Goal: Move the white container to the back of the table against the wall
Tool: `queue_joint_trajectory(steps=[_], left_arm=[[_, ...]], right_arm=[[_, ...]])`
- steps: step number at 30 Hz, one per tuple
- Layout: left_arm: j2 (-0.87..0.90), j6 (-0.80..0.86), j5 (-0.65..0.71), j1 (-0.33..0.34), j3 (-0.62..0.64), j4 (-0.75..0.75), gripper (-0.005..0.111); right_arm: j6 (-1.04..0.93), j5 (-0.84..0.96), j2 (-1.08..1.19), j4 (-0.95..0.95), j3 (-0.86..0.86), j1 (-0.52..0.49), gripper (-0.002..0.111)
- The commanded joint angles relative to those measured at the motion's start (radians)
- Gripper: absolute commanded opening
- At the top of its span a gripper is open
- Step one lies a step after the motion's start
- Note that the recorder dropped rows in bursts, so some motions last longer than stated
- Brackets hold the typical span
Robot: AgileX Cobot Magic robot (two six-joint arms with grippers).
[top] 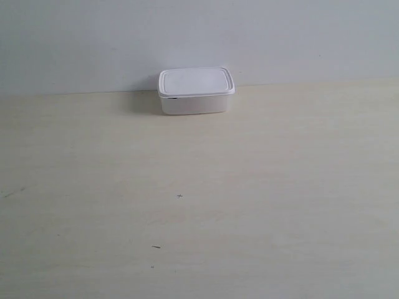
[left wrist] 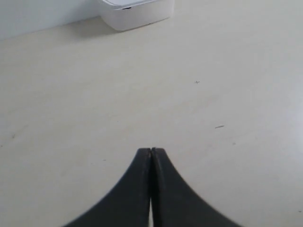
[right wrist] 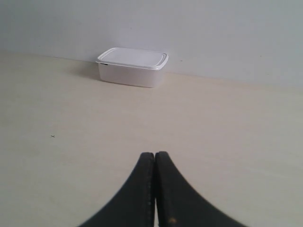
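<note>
The white container [top: 196,91] stands lidded at the back of the table [top: 199,205], touching or nearly touching the wall [top: 199,37]. It also shows in the left wrist view as the white container [left wrist: 137,12] and in the right wrist view as the white container [right wrist: 132,66]. My left gripper [left wrist: 151,150] is shut with nothing in it, far from the box over bare table. My right gripper [right wrist: 155,154] is likewise shut and empty, well short of the box. Neither arm appears in the exterior view.
A few tiny dark specks [top: 179,196] mark the pale wood-grain surface in front of the box. The wall runs along the whole back edge.
</note>
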Motion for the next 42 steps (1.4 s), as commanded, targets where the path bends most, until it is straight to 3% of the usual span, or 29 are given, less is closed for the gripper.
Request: queue_joint_trajectory(steps=[1,16,24,37,42], left_arm=[[-0.006,-0.011,-0.003,-0.004,0.001,-0.113,0.0],[-0.015,-0.007,-0.003,0.007,0.001,-0.114,0.0],[-0.155,-0.007,-0.003,0.146,0.001,-0.111,0.0],[-0.24,-0.007,-0.005,0.434,0.001,-0.111,0.0],[-0.24,-0.005,-0.005,0.478,0.001,-0.108,0.0]], right_arm=[[0.0,-0.015,-0.004,0.001,0.005,-0.001,0.0],[0.0,-0.015,-0.006,0.001,0.005,-0.001,0.0],[0.0,-0.017,-0.029,0.001,0.005,-0.045,0.0],[0.0,-0.029,-0.029,0.001,0.005,-0.319,0.0],[0.0,-0.029,-0.029,0.001,0.005,-0.335,0.0]])
